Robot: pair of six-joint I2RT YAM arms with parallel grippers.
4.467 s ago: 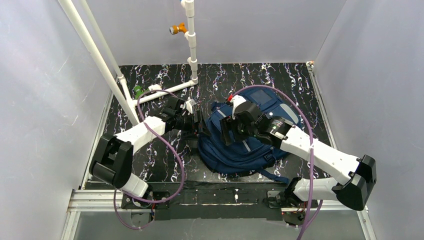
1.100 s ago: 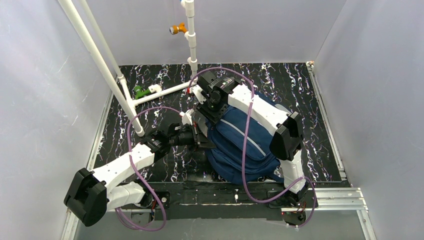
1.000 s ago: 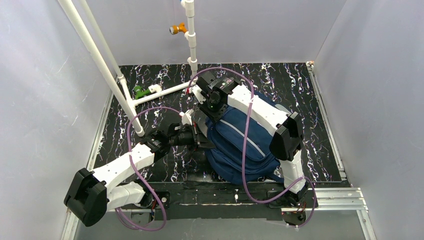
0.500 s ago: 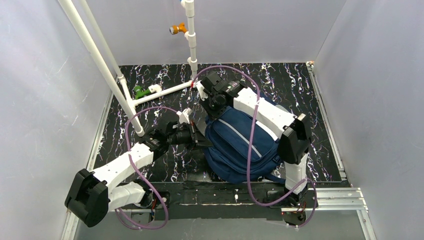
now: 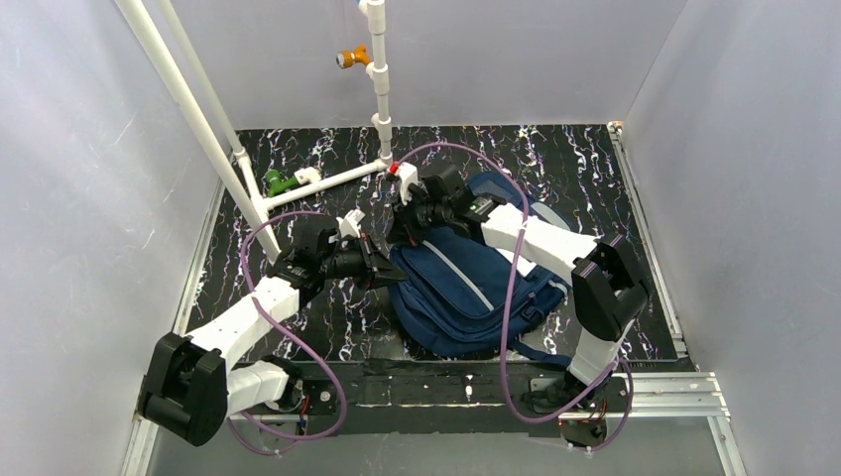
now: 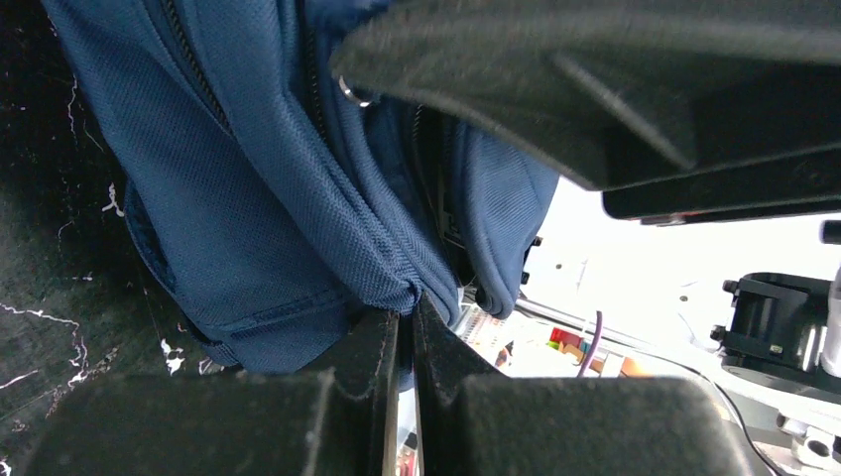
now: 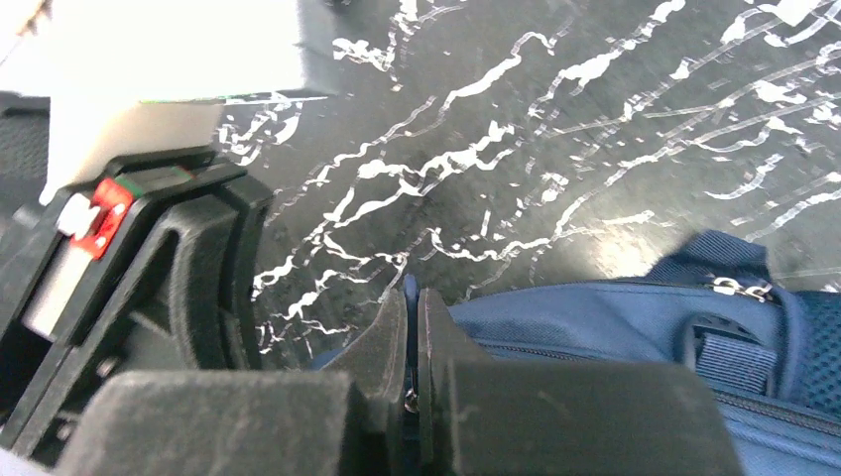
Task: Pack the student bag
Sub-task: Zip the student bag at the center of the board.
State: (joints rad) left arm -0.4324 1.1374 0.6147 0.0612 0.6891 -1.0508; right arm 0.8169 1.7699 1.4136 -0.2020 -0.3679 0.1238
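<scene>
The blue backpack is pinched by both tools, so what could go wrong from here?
1. The left tool holds only a thin fold of the backpack, so the fabric might slip out.
2. The right tool is shut on the backpack's edge too. If the two pull against each other, the fabric could be strained.
3. In the top view, the right arm's purple cable runs across the backpack and might snag on it.

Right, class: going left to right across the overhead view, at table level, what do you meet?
Green fitting → left gripper, shut on the bag's left edge → bag → right elbow. The right gripper is left out because it overlaps the bag.
</scene>
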